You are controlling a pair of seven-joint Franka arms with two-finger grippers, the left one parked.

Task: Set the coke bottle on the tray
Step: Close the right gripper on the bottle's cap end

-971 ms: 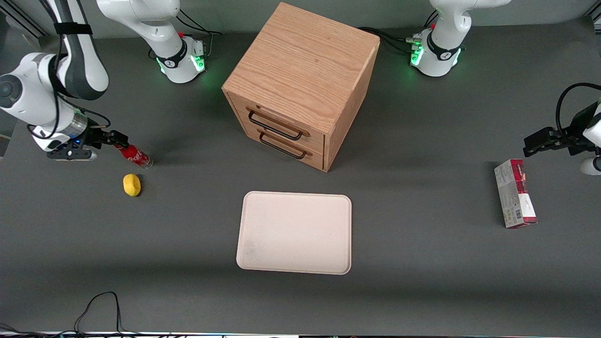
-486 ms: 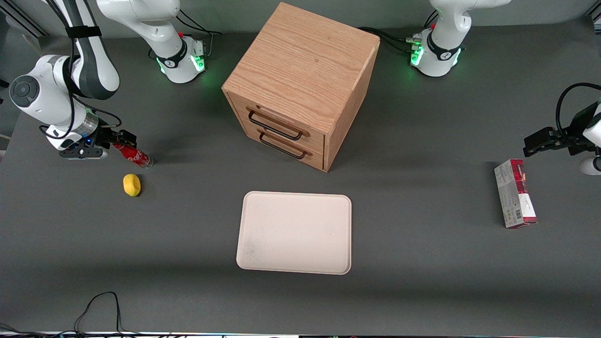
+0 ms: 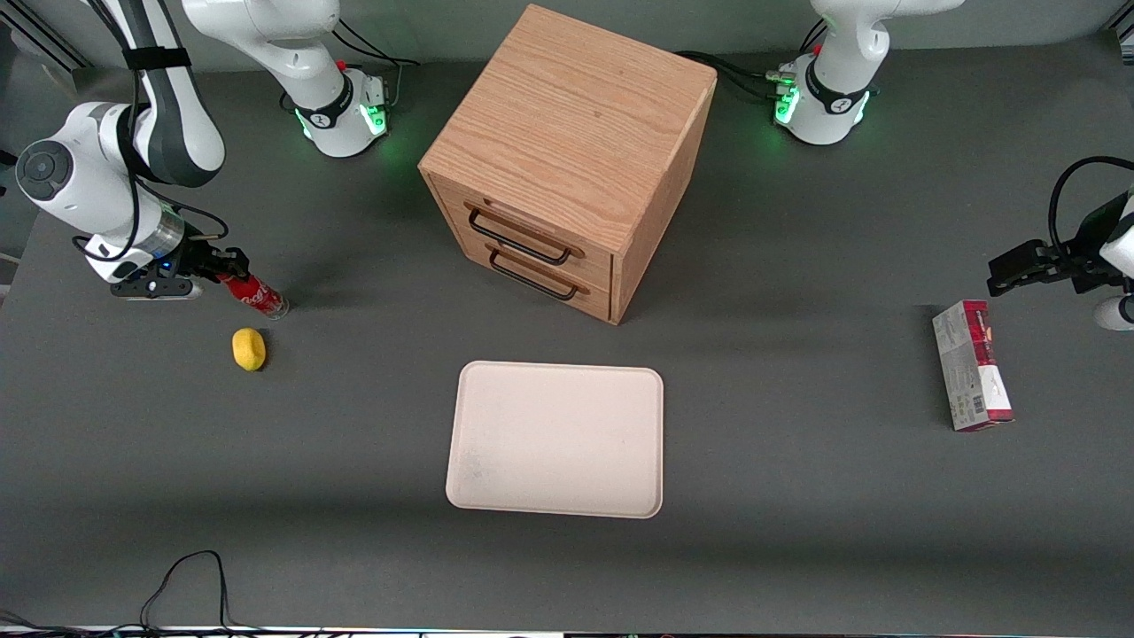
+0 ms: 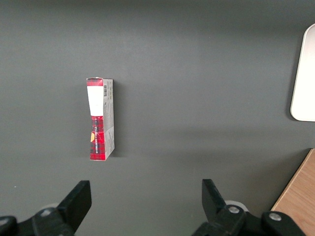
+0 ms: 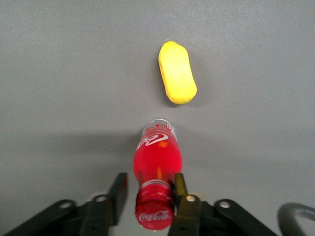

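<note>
The coke bottle (image 3: 254,295), red with a red cap and white script, stands on the grey table at the working arm's end; it also shows in the right wrist view (image 5: 157,160). My gripper (image 3: 232,268) is at the bottle's cap end. In the right wrist view the gripper (image 5: 148,186) is open with its fingers astride the neck: one finger touches the neck, the other stands a little off it. The cream tray (image 3: 558,369) lies flat mid-table, nearer the front camera than the cabinet, with nothing on it.
A yellow lemon-like lump (image 3: 249,348) lies close beside the bottle, nearer the front camera; it also shows in the right wrist view (image 5: 177,72). A wooden two-drawer cabinet (image 3: 567,151) stands mid-table. A red-and-grey carton (image 3: 972,363) lies toward the parked arm's end.
My arm has lowered slightly at the bottle, with the fingers astride its neck. The bottle has stayed in place.
</note>
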